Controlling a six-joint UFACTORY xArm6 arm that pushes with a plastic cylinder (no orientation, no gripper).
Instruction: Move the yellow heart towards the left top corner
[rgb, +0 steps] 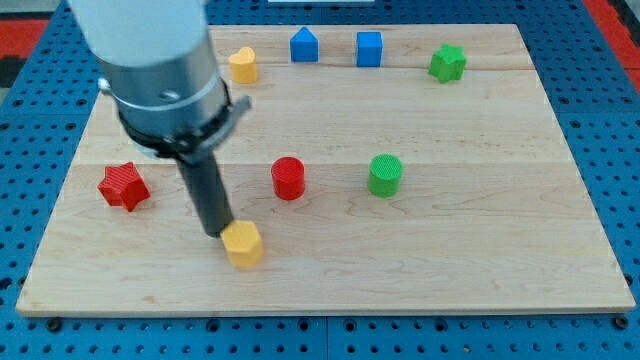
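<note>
**Yellow heart near the table's top edge, tip down by another yellow block**

The yellow heart (242, 65) sits close to the top edge of the wooden table (480, 250), left of centre and just to the view's right of the arm's grey housing (150, 60). Nothing touches it. To its right along the same top strip stand a blue house-shaped block (303, 45), a blue cube (369, 48) and a green star (447, 63), each apart from the next.

The arm comes in from the view's top left; its wide grey body narrows through a dark collar into the straight dark rod, which leans slightly down and to the right. My tip (218, 234) rests at the upper left edge of a second yellow block (244, 244), of hexagonal look, touching it or very nearly so. This tool is a plain rod, so it has no jaws to spread or press together, and it pinches nothing.

Further out, a red cylinder (288, 178) and a green cylinder (385, 175) stand in the middle band, and a red star (124, 186) lies near the left edge.
</note>
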